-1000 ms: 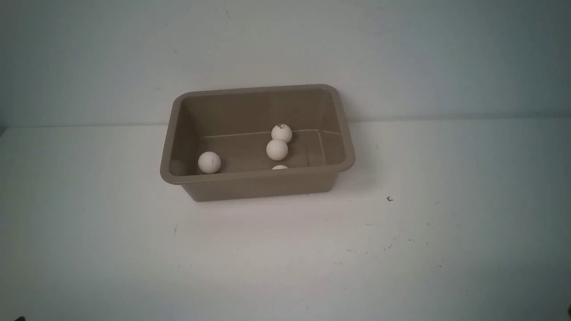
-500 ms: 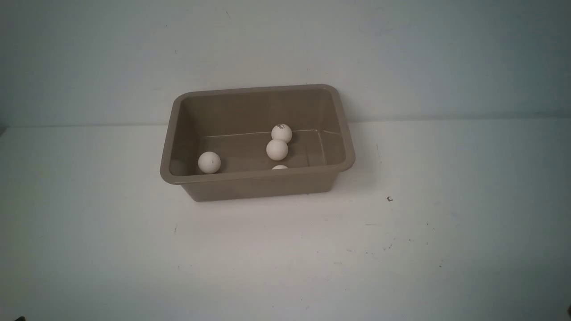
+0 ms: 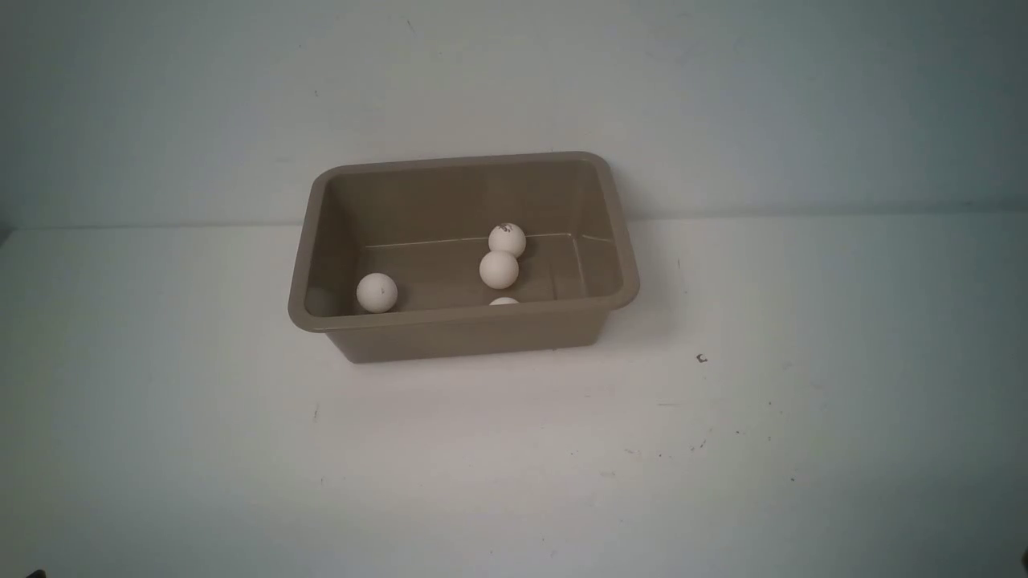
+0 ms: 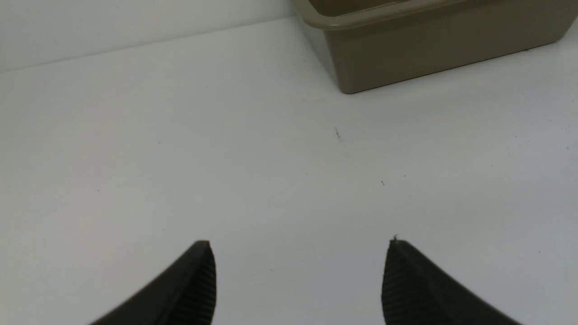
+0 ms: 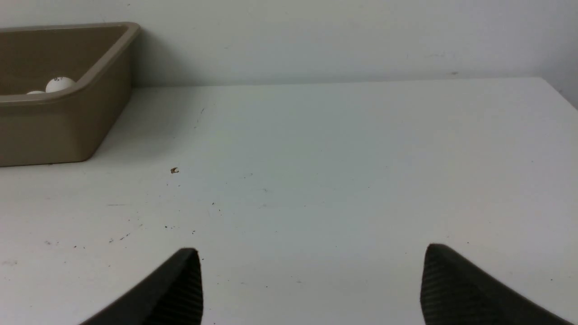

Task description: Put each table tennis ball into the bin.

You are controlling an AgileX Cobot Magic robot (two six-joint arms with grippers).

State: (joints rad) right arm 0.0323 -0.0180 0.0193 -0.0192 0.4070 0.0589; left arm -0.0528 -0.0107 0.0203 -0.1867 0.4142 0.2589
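The taupe-brown bin (image 3: 462, 325) stands at the back middle of the white table. Inside it lie several white table tennis balls: one (image 3: 377, 292) at its left end, one (image 3: 507, 240) with a dark logo near the far wall, one (image 3: 499, 270) just in front of that, and the top of another (image 3: 504, 301) peeking over the near rim. My left gripper (image 4: 300, 246) is open over bare table, with the bin's corner (image 4: 406, 58) ahead. My right gripper (image 5: 311, 253) is open and empty too, the bin (image 5: 58, 126) and a ball (image 5: 60, 84) off to one side.
A pale wall rises directly behind the bin. A small dark speck (image 3: 701, 358) lies on the table to the right of the bin, also visible as a crumb (image 5: 174, 170) in the right wrist view. The table's right edge (image 5: 560, 92) shows there.
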